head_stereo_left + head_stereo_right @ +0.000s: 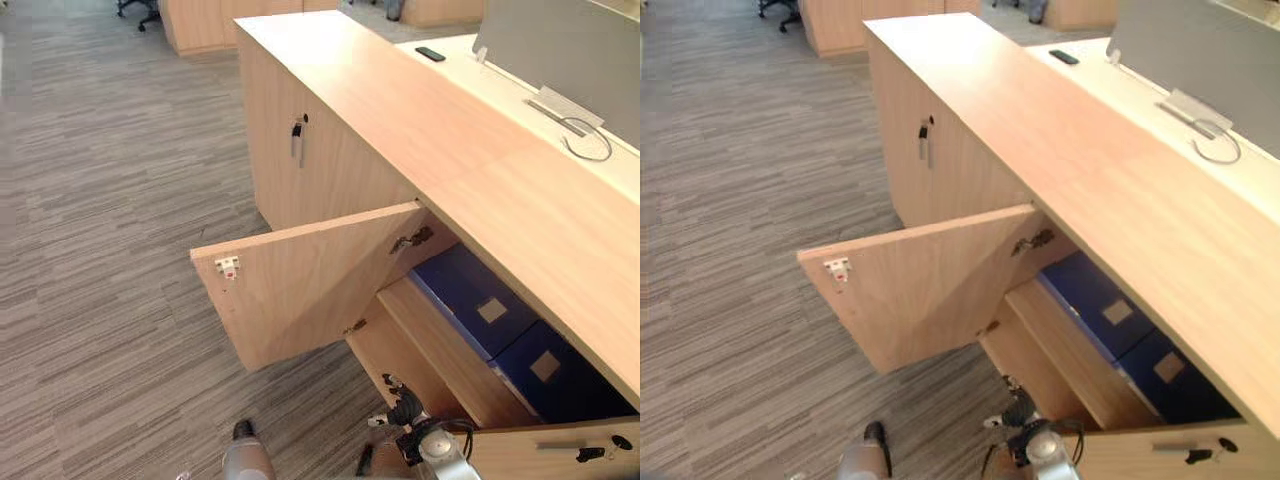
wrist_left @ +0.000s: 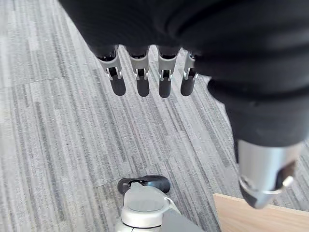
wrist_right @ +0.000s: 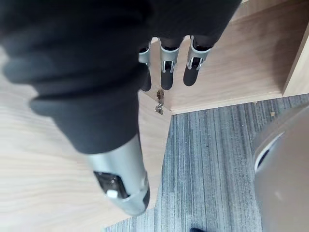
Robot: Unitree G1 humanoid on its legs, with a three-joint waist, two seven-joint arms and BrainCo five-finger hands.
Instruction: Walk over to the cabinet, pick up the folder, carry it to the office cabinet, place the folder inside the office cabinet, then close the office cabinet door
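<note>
The long wooden office cabinet (image 1: 420,130) stands to my right with one door (image 1: 300,290) swung out over the carpet. Two blue folders (image 1: 475,300) (image 1: 548,368) lie side by side on the shelf inside the opening. My left hand (image 2: 142,79) hangs over the carpet with straight fingers and holds nothing. My right hand (image 3: 166,67) is open too, its fingers straight in front of a wooden panel (image 3: 227,72) of the cabinet, near a small metal hinge piece (image 3: 159,104). Neither hand touches a folder.
A second open door leaf (image 1: 560,452) shows at the lower right. A closed door with a metal handle (image 1: 297,140) lies further along the cabinet. Behind the cabinet is a desk with a grey partition (image 1: 570,45), a black phone (image 1: 430,53) and a cable (image 1: 592,148). Striped carpet (image 1: 100,250) spreads to the left.
</note>
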